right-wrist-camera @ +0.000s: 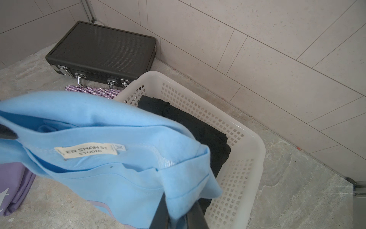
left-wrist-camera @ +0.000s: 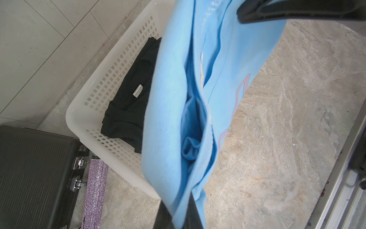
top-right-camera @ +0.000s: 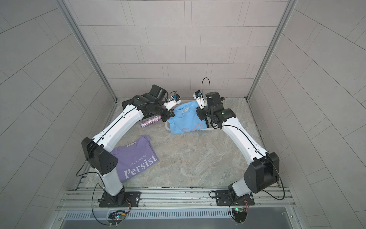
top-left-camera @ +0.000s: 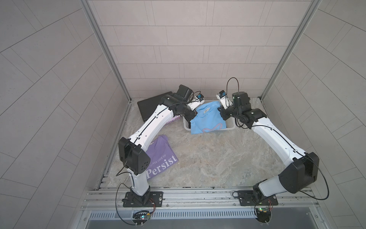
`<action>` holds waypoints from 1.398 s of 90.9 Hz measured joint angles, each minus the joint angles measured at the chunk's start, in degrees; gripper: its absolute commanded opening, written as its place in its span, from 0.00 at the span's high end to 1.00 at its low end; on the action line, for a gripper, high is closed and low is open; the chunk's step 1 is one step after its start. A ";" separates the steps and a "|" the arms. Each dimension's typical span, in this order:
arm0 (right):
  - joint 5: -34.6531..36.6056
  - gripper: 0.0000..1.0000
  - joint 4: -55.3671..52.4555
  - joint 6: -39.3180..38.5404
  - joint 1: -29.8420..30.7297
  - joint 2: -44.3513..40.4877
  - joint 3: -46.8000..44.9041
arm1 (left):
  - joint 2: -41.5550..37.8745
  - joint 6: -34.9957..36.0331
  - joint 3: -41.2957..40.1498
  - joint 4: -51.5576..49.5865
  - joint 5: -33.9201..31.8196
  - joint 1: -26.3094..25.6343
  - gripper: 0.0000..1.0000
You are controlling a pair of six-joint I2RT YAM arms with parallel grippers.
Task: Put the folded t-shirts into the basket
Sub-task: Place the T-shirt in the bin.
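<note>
Left pincer (top-left-camera: 190, 118) and right pincer (top-left-camera: 222, 114) clamp the blue tee (top-left-camera: 208, 121) over the basket (top-left-camera: 231, 125), black tee (left-wrist-camera: 126, 111) inside; briefcase (top-left-camera: 150, 107) and glitter roll (top-right-camera: 150, 122) just beside the basket, lilac tee (top-left-camera: 160, 156) well apart.

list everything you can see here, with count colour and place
light blue t-shirt: 1, light blue with pale print, hanging over the basket, gripped at both sides
black t-shirt: 1, black, folded inside the basket
lilac t-shirt: 1, lilac with white "Persist", on the table beside the left arm
basket: 1, white, perforated, far middle of the table
briefcase: 1, black, ribbed, far left corner
glitter roll: 1, purple, between briefcase and basket
table: 1, grey marbled
left gripper: 1, black, shut on the light blue t-shirt
right gripper: 1, black, shut on the same shirt
</note>
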 measured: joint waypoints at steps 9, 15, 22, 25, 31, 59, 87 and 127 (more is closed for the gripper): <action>0.02 1.00 -0.57 0.26 0.00 1.16 0.83 | 0.63 -0.17 0.24 0.35 0.24 0.92 1.00; 0.02 1.00 -0.87 0.39 0.00 1.62 1.16 | 0.81 -0.39 0.28 0.33 0.87 1.51 1.00; 0.00 1.00 -1.40 0.44 -0.11 1.73 1.20 | 0.92 -0.44 0.61 0.15 1.73 1.84 1.00; 0.00 1.00 -1.57 0.46 -0.24 1.73 1.20 | 1.09 -0.44 1.16 -0.11 2.03 1.92 1.00; -0.11 1.00 -1.57 0.63 -0.83 1.73 1.20 | 1.73 -0.39 2.82 -0.72 2.51 2.05 1.00; -0.68 1.00 -2.84 1.44 -3.41 3.85 3.63 | 8.46 -0.44 10.62 -2.69 3.93 2.60 1.00; -1.53 1.00 -4.68 3.02 -4.68 12.41 8.90 | 14.45 -1.77 15.04 -3.50 5.18 4.20 1.00; -0.72 1.00 -3.91 3.52 -5.64 22.51 13.29 | 21.70 -3.30 16.72 2.01 4.87 6.05 1.00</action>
